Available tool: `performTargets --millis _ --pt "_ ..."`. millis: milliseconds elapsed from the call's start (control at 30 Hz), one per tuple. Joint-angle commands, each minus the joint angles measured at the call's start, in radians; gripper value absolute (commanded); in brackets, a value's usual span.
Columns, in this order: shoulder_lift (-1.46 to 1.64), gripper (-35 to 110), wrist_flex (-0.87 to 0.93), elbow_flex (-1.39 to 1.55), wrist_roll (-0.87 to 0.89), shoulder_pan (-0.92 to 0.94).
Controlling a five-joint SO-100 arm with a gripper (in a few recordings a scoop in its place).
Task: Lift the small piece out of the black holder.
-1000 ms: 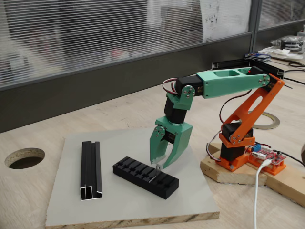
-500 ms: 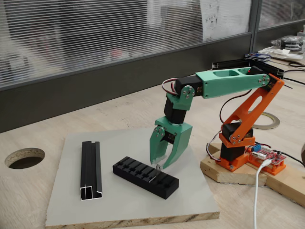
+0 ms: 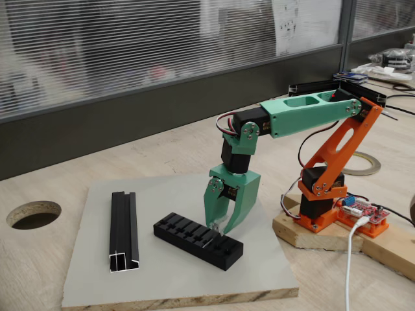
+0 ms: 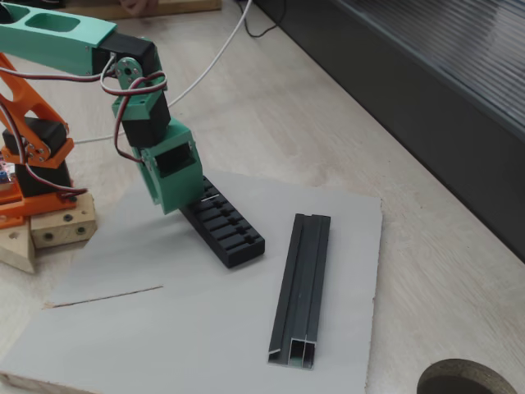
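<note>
The black holder (image 3: pixel 198 241) (image 4: pixel 223 223), a low slotted block, lies on the grey board. The small piece (image 3: pixel 214 229) is a thin grey metal strip standing up from a slot near the holder's right end; in a fixed view it shows as a pale sliver (image 4: pixel 211 197) beside the green jaw. My green gripper (image 3: pixel 218 226) (image 4: pixel 185 205) hangs over that end, open, with its fingertips down at the holder's top on either side of the strip. Whether the fingers touch the strip cannot be told.
A longer glossy black rail (image 3: pixel 124 230) (image 4: pixel 303 283) lies on the grey board (image 3: pixel 97 272), left of the holder. A thin grey line (image 4: pixel 107 296) marks the board. A round hole (image 3: pixel 32 214) is cut in the table. The orange arm base (image 3: pixel 321 207) sits on a wooden block.
The gripper has dropped, from hovering above the holder to having its tips at the slot with the strip. Holder and rail have not moved.
</note>
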Motion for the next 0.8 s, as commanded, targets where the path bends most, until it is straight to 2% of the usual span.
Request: performTargets --millis 0,633,767 --pt "0.003 22 -0.011 0.008 0.014 -0.005" --pt "0.002 22 -0.011 0.008 0.014 -0.005" --pt "0.002 17 -0.011 0.008 0.014 -0.005"
